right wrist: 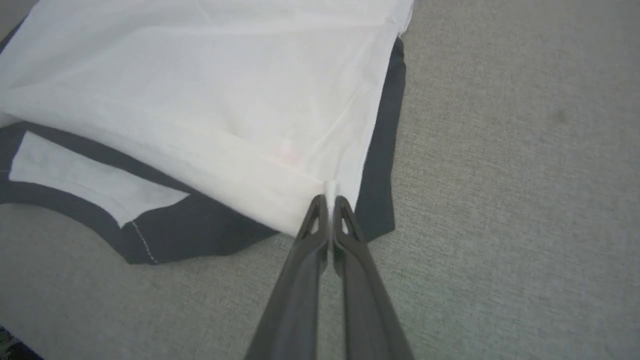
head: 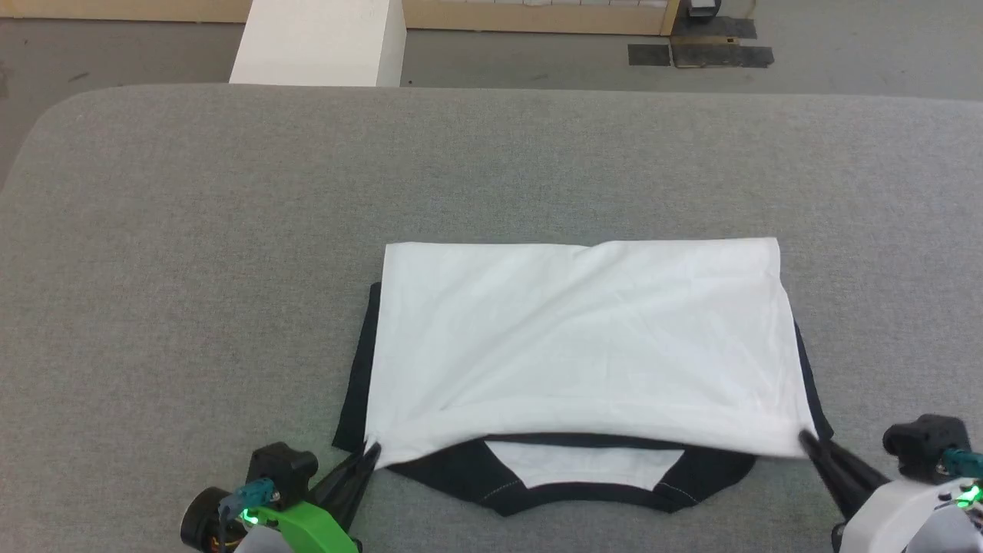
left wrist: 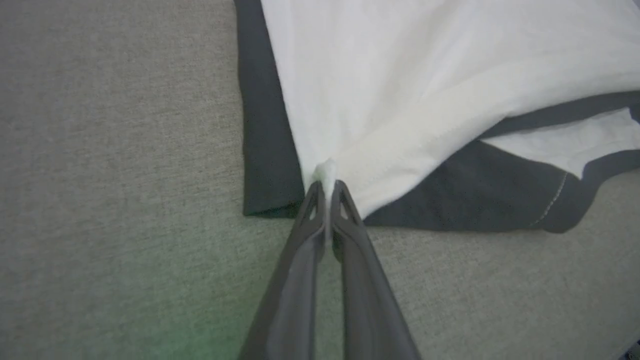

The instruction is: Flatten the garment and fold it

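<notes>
1. The garment (head: 584, 338) lies folded on the table (head: 192, 269), close to the robot, with a white layer on top. Its long axis runs left to right.
2. The left gripper (head: 371, 453) is clamped on that layer's near left corner. The right gripper (head: 806, 442) is clamped on the near right corner.
3. The hem (head: 584, 426) spans between them and sags a little in the middle. Each arm has its own end, and neither is nearer.
4. The black collar (head: 537, 499) pokes out from under the hem on the robot's side. The next move likely turns on both corners travelling together, square to the hem.
</notes>
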Motion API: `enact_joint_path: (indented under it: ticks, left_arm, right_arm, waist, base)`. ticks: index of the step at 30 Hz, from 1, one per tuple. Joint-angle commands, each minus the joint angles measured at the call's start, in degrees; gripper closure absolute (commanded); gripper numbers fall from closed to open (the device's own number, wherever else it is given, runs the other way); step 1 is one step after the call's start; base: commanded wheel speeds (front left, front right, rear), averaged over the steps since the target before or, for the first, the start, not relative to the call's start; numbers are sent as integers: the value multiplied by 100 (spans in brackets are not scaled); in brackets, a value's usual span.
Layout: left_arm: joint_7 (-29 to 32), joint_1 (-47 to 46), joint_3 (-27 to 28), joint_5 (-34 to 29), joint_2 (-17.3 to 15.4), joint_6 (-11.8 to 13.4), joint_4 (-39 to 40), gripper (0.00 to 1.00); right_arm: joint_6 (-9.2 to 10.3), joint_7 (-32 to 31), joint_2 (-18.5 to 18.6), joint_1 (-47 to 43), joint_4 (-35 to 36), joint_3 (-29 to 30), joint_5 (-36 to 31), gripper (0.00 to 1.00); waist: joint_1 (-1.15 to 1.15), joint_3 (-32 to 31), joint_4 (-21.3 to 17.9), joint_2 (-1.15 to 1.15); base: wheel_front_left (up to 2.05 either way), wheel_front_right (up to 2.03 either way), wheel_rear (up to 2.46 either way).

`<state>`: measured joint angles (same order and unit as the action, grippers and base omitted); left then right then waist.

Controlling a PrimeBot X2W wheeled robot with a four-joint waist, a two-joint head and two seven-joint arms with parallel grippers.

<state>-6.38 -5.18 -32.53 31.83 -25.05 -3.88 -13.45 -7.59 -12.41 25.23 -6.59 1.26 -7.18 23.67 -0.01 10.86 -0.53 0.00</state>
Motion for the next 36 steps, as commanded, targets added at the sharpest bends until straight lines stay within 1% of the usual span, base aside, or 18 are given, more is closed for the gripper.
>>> enact_joint_path:
  ticks: [1, 2, 3, 4, 8, 10, 13, 15, 17, 19, 21, 23, 26, 28, 30, 36]
  left_arm:
    - [-33, 127, -3, 52, 17, 47, -86, 60]
    - [-50, 142, -1, 59, 38, 74, -141, 49]
    - [-44, 160, 1, 69, 51, 103, -190, 4]
    - [-26, 182, 7, 82, 62, 145, -246, 0]
    - [-123, 276, 89, 156, 105, 272, -387, 0]
    - [-177, 348, 159, 171, 101, 407, -431, 0]
    - [-458, 438, 390, 229, 133, 651, -401, 0]
    - [-650, 455, 581, 241, 177, 798, -297, 0]
    - [-805, 442, 862, 177, 262, 986, -58, 0]
    - [-849, 431, 1100, 63, 350, 1098, 204, 0]
    - [-857, 385, 1400, -122, 498, 1149, 575, 0]
    - [-859, 369, 1666, -349, 675, 1143, 894, 0]
    - [-860, 336, 1928, -658, 901, 1038, 1152, 0]
    - [-860, 283, 2084, -832, 1070, 971, 1257, 0]
    - [-861, 200, 2231, -983, 1232, 902, 1317, 0]
    - [-861, -79, 2587, -1320, 1653, 654, 1272, 0]
  right_arm:
    - [10, -89, -62, -105, -7, 13, -58, 96]
    - [10, -186, -97, -167, -10, 40, -86, 67]
    - [10, -268, -111, -216, -14, 55, -121, 0]
    - [10, -337, -132, -265, -9, 92, -165, 0]
    - [10, -649, -284, -502, -47, 313, -179, 0]
    - [10, -813, -376, -634, -51, 477, -168, 0]
    - [10, -945, -576, -802, 37, 803, -174, 0]
    - [10, -834, -767, -810, 163, 1066, -130, 0]
    - [10, -674, -1033, -775, 310, 1352, -59, 0]
    - [10, -511, -1295, -681, 425, 1604, -16, 0]
    - [10, -384, -1566, -522, 494, 1786, 91, 0]
    - [10, -345, -1743, -323, 476, 1882, 128, 0]
    - [10, -382, -1955, 55, 323, 1972, 285, 0]
    - [10, -522, -2062, 309, 127, 2029, 372, 0]
    - [10, -706, -2136, 590, -130, 2134, 464, 0]
    - [10, -1569, -2219, 1403, -1090, 2418, 409, 0]
  waist:
    - [1, -25, -9, 0]
    - [1, -50, -14, 0]
    - [1, -67, -17, 0]
    - [1, -85, -20, 0]
    - [1, -190, -20, 0]
    - [1, -255, -19, 0]
    - [1, -362, -3, 0]
    - [1, -410, 13, 0]
    - [1, -481, 42, 0]
    - [1, -517, 66, 0]
    - [1, -529, 86, 0]
    - [1, -530, 90, 0]
    - [1, -509, 77, 0]
    - [1, -483, 79, 0]
    - [1, -418, 79, 0]
    - [1, -228, 111, 0]
  base:
    - [0, 0, 0]
    - [0, 0, 0]
    - [0, 0, 0]
    - [0, 0, 0]
    - [0, 0, 0]
    - [0, 0, 0]
    - [0, 0, 0]
    - [0, 0, 0]
    - [0, 0, 0]
    - [0, 0, 0]
    - [0, 0, 0]
    - [0, 0, 0]
    - [0, 0, 0]
    - [0, 0, 0]
    - [0, 0, 0]
    - [0, 0, 0]
